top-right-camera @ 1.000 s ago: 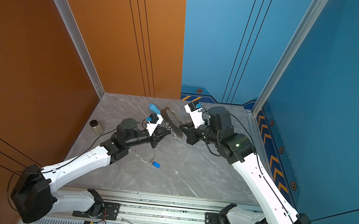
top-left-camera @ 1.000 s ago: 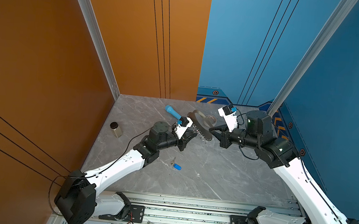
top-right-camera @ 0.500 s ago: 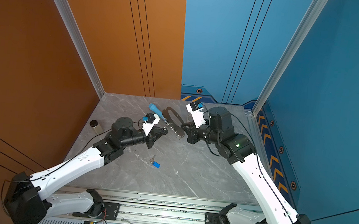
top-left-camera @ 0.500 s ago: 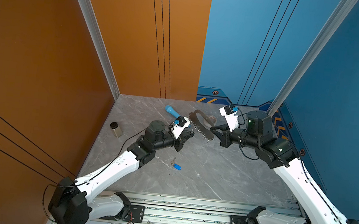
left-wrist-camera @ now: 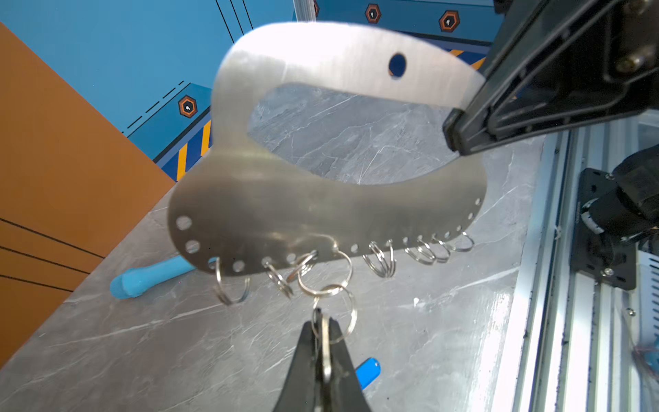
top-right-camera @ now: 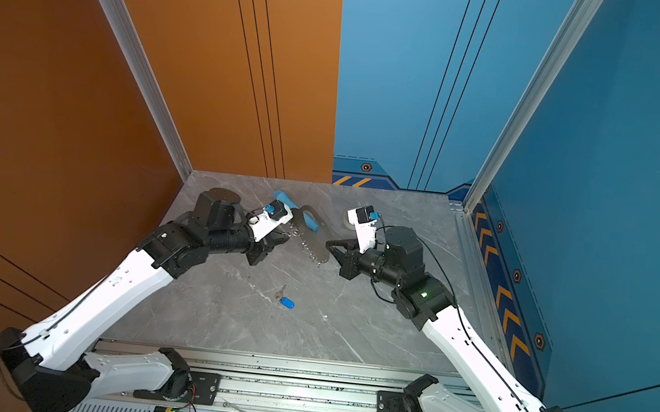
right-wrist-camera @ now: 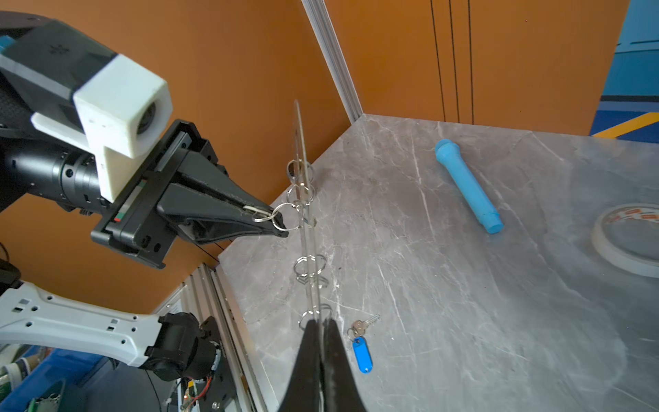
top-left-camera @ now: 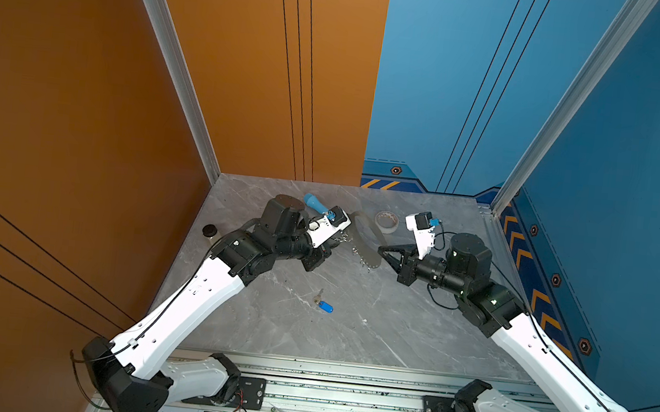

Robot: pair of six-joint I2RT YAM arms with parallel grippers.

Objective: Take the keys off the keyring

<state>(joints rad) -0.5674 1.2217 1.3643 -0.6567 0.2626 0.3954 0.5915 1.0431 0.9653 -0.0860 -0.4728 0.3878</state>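
right jaws clamped on upright keyring, left jaws pinching one wire ring, keys lying loose on counter nearby

site: robot lab cell | orange-blue panel walls | aluminium rail mount

We find the keyring raised above the worktop, between the left end effector on its left and the right end effector on its right. The keys lie on the worktop in front of it. Behind it lie the tube, leftward, and the tape roll, rightward. A jar stands at the worktop's left edge.
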